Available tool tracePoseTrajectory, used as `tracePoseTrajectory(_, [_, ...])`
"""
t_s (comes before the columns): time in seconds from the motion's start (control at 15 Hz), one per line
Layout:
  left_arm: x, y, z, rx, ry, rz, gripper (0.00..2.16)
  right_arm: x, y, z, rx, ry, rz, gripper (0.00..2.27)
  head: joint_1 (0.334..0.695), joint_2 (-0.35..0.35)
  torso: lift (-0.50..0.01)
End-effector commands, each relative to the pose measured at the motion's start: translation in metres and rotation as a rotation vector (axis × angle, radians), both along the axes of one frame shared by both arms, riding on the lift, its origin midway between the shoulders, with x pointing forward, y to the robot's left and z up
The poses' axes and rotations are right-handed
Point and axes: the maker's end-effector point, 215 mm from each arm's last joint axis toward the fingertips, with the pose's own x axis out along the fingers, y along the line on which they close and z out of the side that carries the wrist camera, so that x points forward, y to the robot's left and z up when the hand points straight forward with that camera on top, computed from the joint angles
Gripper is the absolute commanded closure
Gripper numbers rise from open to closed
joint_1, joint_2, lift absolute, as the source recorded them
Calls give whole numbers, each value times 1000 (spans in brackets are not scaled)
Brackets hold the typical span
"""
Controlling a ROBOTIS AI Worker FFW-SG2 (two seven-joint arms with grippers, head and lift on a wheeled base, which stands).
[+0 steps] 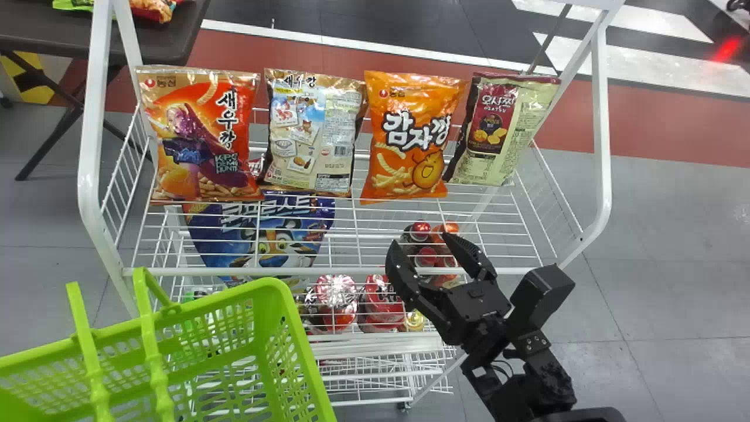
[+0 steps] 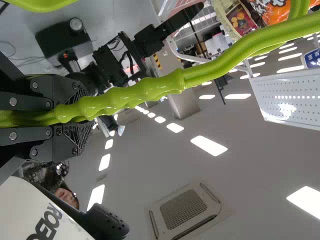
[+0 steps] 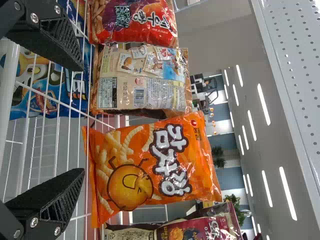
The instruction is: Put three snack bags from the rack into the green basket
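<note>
On the rack point(image 1: 88, 158) — snack bags point(image 1: 410, 140); lower, perhaps cans point(image 1: 420, 232).

From here I see a dark folding table point(image 1: 35, 32); colourful packets point(image 1: 153, 9) on it; a yellow-and-black panel point(image 1: 38, 95) behind its legs; white floor stripes point(image 1: 627, 58) well to its right; drinks point(image 1: 420, 230) nearer my camera than it.

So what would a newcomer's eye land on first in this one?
Probably the four bright snack bags standing in a row on the white wire rack, with the orange one third from the left in the head view. Next, the lime-green basket at the lower left, its handle in the left gripper, and the black right gripper open in front of the rack.
</note>
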Motion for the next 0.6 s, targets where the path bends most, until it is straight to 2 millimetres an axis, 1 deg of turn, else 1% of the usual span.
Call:
tracePoseTrajectory(0.0, [0,0,1,-1,-1,3,2148,0,0,0,0,-1,0,87,695,-249,0])
tracePoseTrajectory(0.33, [2,1,-2,17,-11,5,2148,0,-1,0,-2,1,0,87,695,-247,0])
tracePoseTrajectory(0.53, [-1,2,5,-30,-11,0,2148,0,-1,0,-2,1,0,87,695,-248,0])
